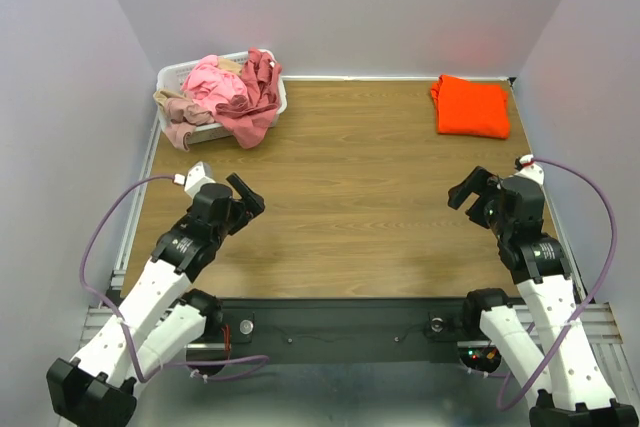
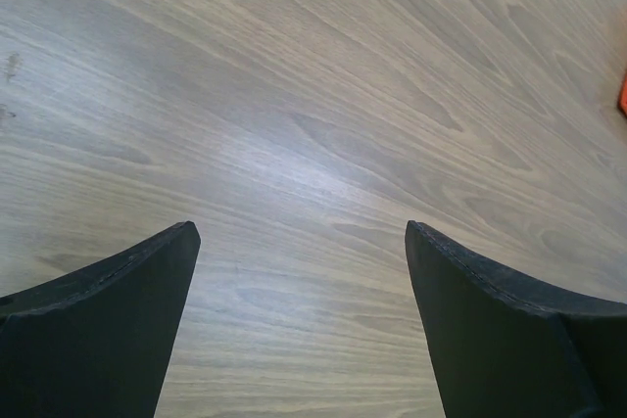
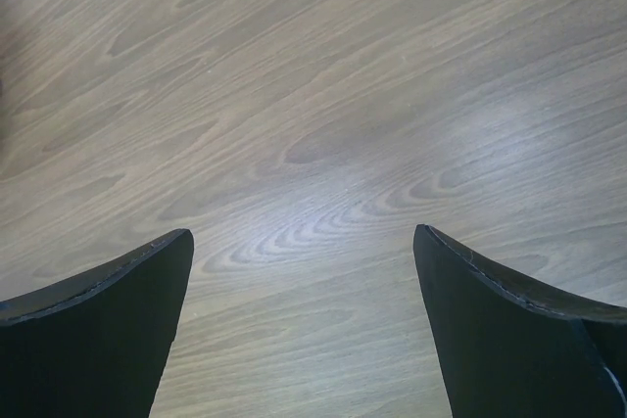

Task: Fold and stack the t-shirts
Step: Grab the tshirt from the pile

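Left claw [image 1: 246, 203]: jaws spread wide, nothing between them. It hangs over bare desk [image 1: 350, 197]. The left wrist view shows both fingers [image 2: 108, 320] with only wood grain in the gap.

Right claw [image 1: 468, 197]: also spread wide and holding nothing. The right wrist view shows the same thing, dark fingers [image 3: 509, 330] over bare wood.

Surroundings:
- White laundry basket [image 1: 170, 75] is well ahead of the left claw and a bit to its left, in the far corner of the desk against the wall.
- A purple cable [image 1: 100, 237] loops off the left arm, outboard of the claw. The right arm has one like it.
- Nothing sits between either claw and the cloth, just open wood.

Tees:
- Orange tee [image 1: 470, 107]: folded into a flat, roughly square packet on the desk, well ahead of the right claw near the far right corner. It lies alone, touching nothing else. A thin orange sliver at the right edge of the left wrist view is probably the same tee.
- Pink tee [image 1: 210, 82]: crumpled on top of the pile in the basket, unfolded.
- Dusty rose tee [image 1: 255, 107]: bunched up and spilling over the basket's near rim onto the desk, on the side nearest the left claw.
- Tan tee [image 1: 172, 102]: wadded up at the basket's left end, partly under the pink tee. A pale pink fold hangs over the rim below it; I can't tell which shirt that belongs to.

Both claws are well apart from all the cloth.
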Motion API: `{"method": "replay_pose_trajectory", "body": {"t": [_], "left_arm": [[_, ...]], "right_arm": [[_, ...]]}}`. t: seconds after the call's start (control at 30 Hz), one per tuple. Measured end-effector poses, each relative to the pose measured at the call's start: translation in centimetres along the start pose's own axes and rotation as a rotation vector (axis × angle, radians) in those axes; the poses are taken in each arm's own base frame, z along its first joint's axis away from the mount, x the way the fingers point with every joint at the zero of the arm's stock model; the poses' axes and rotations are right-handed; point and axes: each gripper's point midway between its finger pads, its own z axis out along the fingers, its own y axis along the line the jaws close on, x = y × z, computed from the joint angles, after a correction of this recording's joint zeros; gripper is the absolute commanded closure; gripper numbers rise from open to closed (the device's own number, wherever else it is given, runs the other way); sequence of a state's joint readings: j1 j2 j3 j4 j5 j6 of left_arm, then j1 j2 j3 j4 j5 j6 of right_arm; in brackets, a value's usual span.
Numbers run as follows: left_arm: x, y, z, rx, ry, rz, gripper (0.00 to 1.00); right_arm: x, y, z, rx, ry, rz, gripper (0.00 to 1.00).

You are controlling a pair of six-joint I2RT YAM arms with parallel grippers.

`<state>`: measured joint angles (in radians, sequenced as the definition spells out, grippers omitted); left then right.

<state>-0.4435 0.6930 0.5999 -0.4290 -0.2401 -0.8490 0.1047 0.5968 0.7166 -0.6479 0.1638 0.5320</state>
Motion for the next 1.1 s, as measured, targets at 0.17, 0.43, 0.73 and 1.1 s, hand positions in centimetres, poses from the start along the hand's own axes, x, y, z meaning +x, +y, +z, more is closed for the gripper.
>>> {"method": "replay_pose_trajectory", "body": {"t": [0.17, 0.43, 0.73, 1.1], "left_arm": [[-1.2, -0.6, 1.5, -0.037, -0.032, 0.009, 0.02], [-11.3, -6.1, 5.7, -0.07, -0.162, 0.041, 0.02], [-19.5, -8.1, 12.4, -0.135, -0.196, 0.139, 0.02], [-21.6, -6.9, 22.0, -0.261, -0.105, 0.221, 0.02]], "right_arm": [[0.2, 0.2, 0.0, -0.013, 0.009, -0.001, 0.0], [1.0, 0.6, 0.5, -0.028, 0.059, -0.009, 0.0], [1.9, 0.7, 1.1, -0.032, 0.106, -0.021, 0.0], [2.0, 0.7, 1.1, -0.036, 0.109, -0.024, 0.0]]}}
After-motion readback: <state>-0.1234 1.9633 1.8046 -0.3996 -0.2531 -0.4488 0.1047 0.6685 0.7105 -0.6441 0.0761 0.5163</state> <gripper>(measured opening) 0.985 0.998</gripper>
